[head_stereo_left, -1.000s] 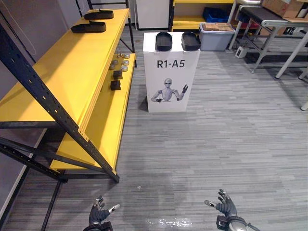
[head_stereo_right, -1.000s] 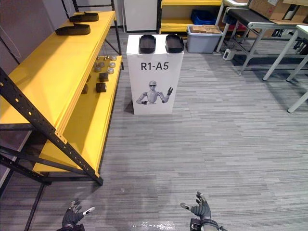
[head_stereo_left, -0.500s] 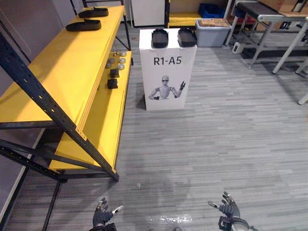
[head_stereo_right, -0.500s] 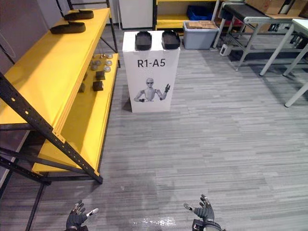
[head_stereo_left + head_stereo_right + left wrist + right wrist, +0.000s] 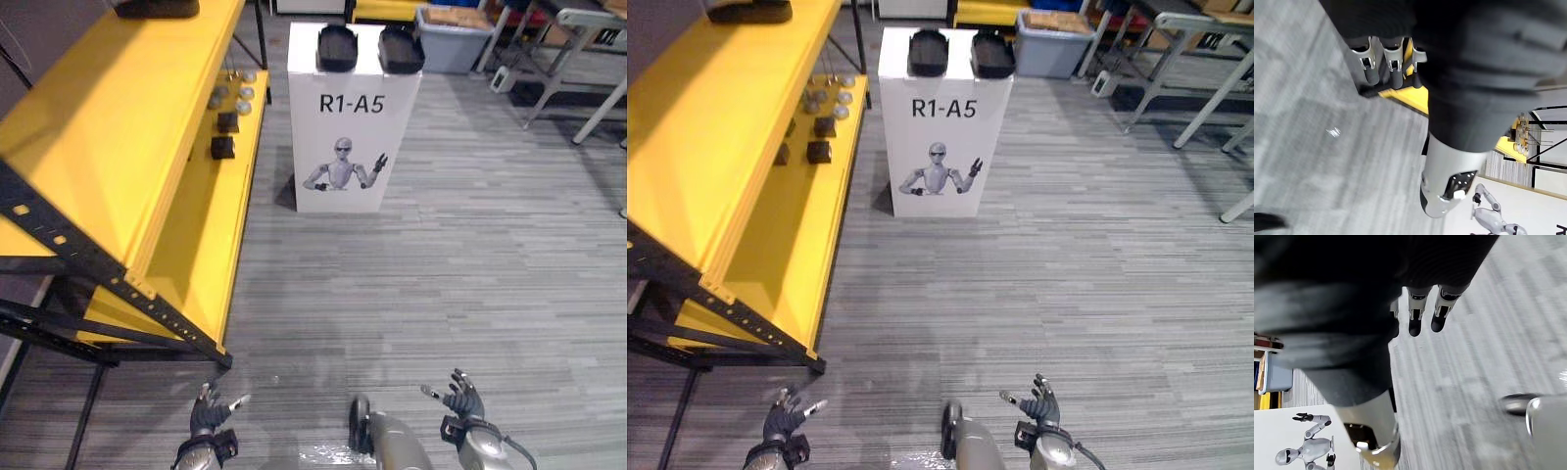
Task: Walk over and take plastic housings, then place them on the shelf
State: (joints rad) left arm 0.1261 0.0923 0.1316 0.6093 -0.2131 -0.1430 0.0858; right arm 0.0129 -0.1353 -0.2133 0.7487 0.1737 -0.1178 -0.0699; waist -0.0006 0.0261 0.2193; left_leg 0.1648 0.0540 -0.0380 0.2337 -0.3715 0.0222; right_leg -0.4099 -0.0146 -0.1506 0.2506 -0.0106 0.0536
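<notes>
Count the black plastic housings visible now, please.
3. The left housing and right housing sit atop the white stand. The third housing lies on the yellow shelf; more may be hidden.

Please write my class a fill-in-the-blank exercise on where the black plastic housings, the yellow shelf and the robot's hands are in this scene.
1. The left housing and the right housing lie on top of the ____ stand.
2. The yellow shelf is on the robot's ____ side.
3. The left hand and the right hand are open and hold ____.
Missing words: white; left; nothing.
</notes>
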